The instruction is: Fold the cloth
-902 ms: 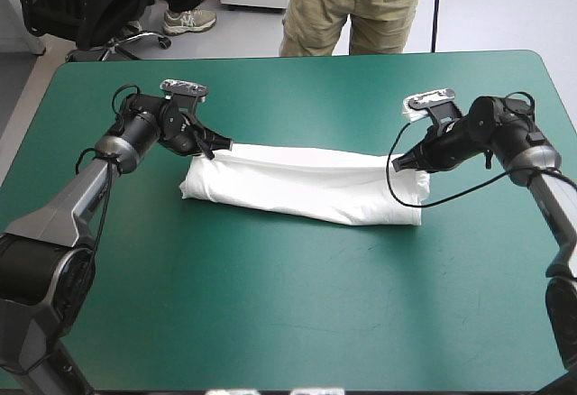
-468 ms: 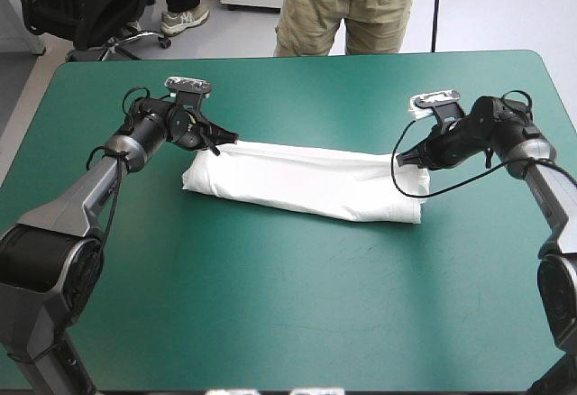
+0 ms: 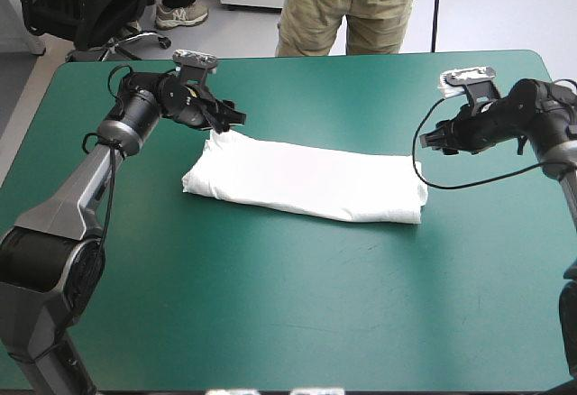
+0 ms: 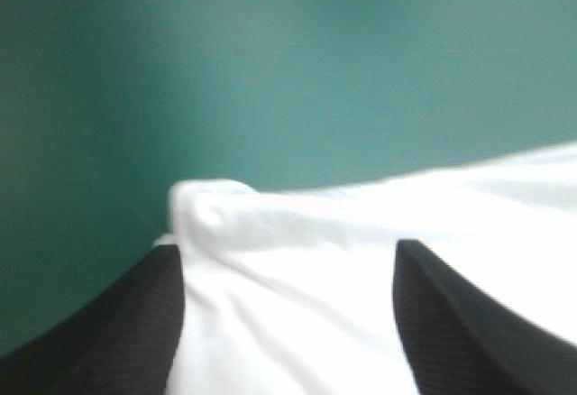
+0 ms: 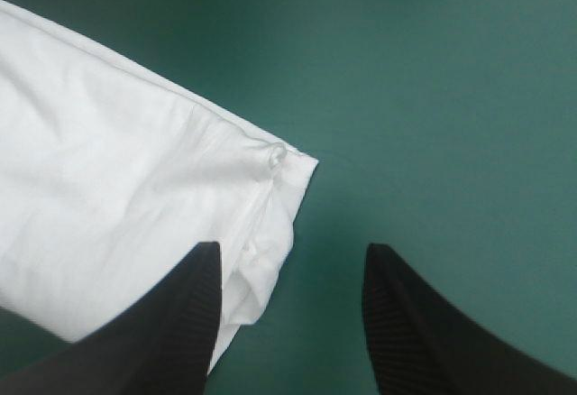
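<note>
Here the high view alone gives the whole layout: the T-shirt lies as a long folded white band across the middle of the tabletop, slanting slightly so that its right end sits nearer the robot. The left gripper is just at the band's far left corner, and the right gripper stands off the right end with a strip of bare cover between them. From there the fingers are too small to judge, but the wrist views settle it. In the left wrist view the two black fingers stand wide apart. White cloth fills the space between them, and a rounded folded corner lies just ahead, though I cannot tell whether either finger touches it. In the right wrist view the fingers are likewise spread wide and grip nothing. The band's corner, with its layered, slightly rumpled edge, lies ahead of one finger, and the gap between them is mostly bare cover. The left arm reaches up along the table's left side, its wrist bent inward toward the cloth. The right arm comes in from the right edge, its wrist turned to face the band's end. The teal-green cover lies flat and smooth, with faint scuffs in front of the cloth.
</note>
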